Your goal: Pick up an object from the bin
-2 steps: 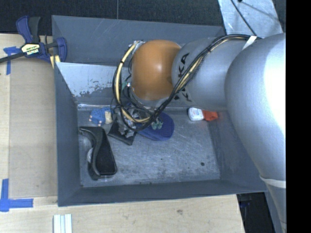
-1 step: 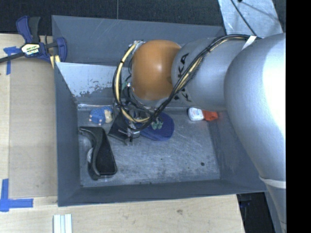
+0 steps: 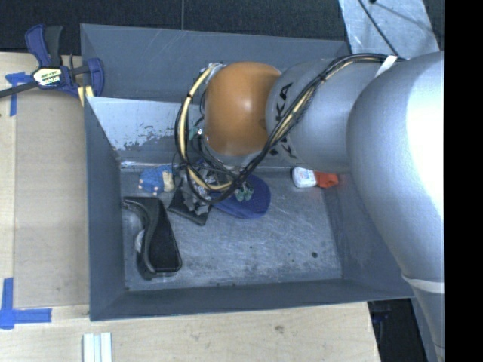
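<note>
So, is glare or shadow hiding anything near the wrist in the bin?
Camera view: strong glare on the silver arm, a softer sheen on the orange cover; the wrist throws shadow over the blue oval thing and the bin floor beneath it; the black curved thing at the left lies evenly lit.

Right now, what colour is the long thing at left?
The long thing is black; camera view.

Robotics lab, KUKA arm [image 3: 339,127] over grey metal bin [image 3: 104,225]

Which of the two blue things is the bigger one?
The dark blue oval thing in the middle; the light blue thing left of it is much smaller.
</note>
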Robot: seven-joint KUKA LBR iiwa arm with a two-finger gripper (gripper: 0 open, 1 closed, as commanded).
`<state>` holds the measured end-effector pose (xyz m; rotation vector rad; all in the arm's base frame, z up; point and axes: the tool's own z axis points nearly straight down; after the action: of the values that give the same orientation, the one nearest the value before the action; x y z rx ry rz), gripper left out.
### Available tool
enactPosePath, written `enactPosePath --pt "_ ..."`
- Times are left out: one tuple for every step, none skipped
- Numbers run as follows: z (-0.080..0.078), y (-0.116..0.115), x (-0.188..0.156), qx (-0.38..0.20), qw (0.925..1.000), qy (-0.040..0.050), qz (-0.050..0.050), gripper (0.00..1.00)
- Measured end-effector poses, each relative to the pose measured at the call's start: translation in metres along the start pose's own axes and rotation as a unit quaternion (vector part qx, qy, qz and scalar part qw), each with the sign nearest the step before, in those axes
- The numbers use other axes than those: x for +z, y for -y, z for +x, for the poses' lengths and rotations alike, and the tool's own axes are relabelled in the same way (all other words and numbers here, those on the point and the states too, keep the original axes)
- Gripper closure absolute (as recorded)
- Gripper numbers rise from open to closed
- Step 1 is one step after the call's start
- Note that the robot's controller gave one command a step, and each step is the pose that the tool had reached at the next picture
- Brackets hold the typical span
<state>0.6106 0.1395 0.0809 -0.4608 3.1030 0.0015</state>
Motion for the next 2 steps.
enactPosePath --pt "0.0419 -0.0017 0.0102 -0.007 1.0 -0.0007 0.0 1.0" --pt "0.0409 -0.0012 0.0103 -0.006 1.0 -0.0006 0.0 0.0"
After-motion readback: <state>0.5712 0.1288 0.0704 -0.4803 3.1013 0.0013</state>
